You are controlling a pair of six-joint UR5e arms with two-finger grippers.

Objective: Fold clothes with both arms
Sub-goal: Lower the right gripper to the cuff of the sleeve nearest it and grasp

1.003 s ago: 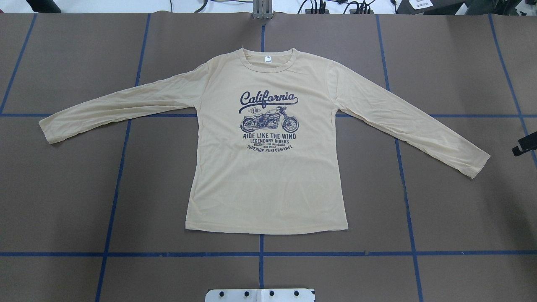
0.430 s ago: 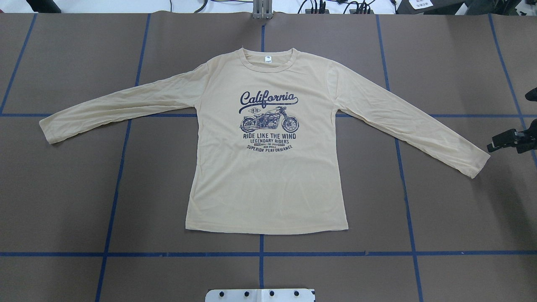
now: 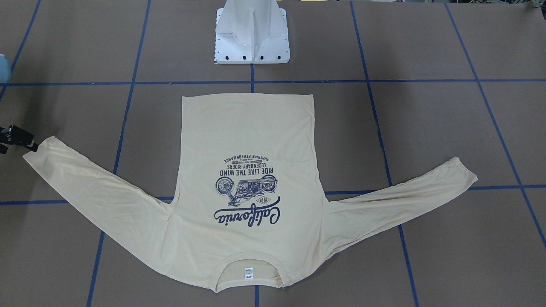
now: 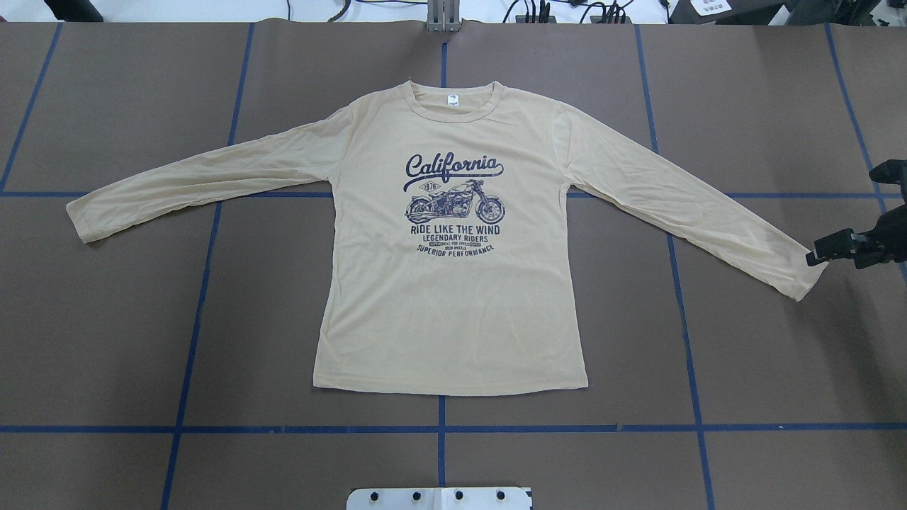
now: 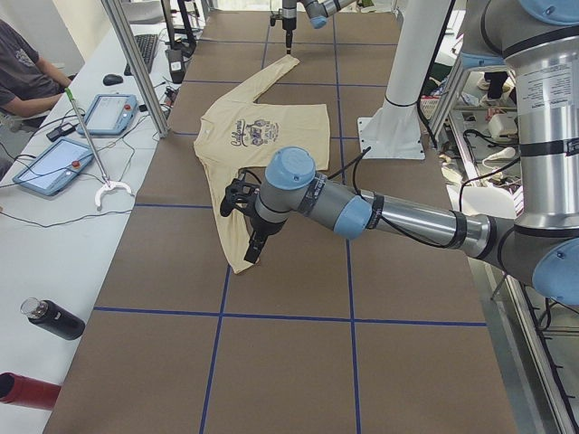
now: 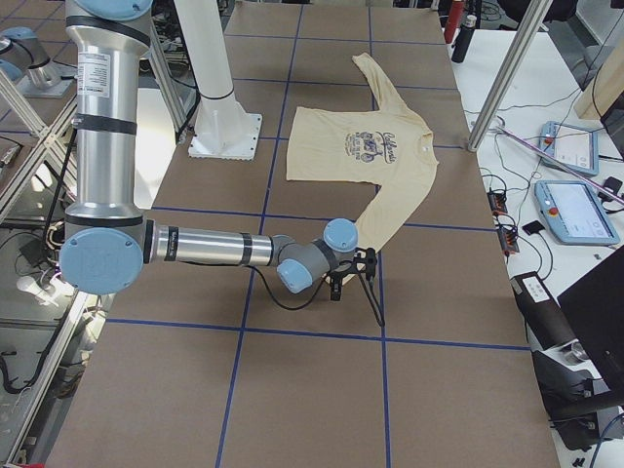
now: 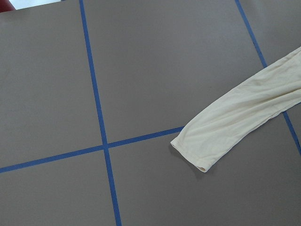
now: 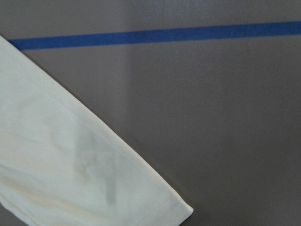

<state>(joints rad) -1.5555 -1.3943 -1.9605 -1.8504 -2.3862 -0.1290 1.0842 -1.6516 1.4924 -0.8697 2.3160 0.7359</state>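
The cream-yellow long-sleeved T-shirt (image 4: 453,297) lies flat and face up, sleeves spread, navy "California" print showing. It also shows in the front view (image 3: 247,128). My right gripper (image 4: 825,249) hangs at the right sleeve's cuff (image 4: 801,273), its tip at the cuff's edge; its fingers look apart and empty. It shows at the front view's left edge (image 3: 19,137) and in the right side view (image 6: 349,273). My left gripper (image 5: 246,226) shows only in the left side view, above the left cuff (image 5: 240,262); it is open. The left wrist view shows that cuff (image 7: 197,153) from above.
The brown table (image 4: 744,354) is marked with blue tape lines. The robot's white pedestal base (image 3: 252,38) stands behind the shirt's hem. Tablets, cables and bottles (image 5: 54,321) lie on a side bench, and a person (image 5: 27,72) sits there.
My right gripper has moved in from the overhead view's right edge to the right sleeve's cuff. The shirt has not moved.
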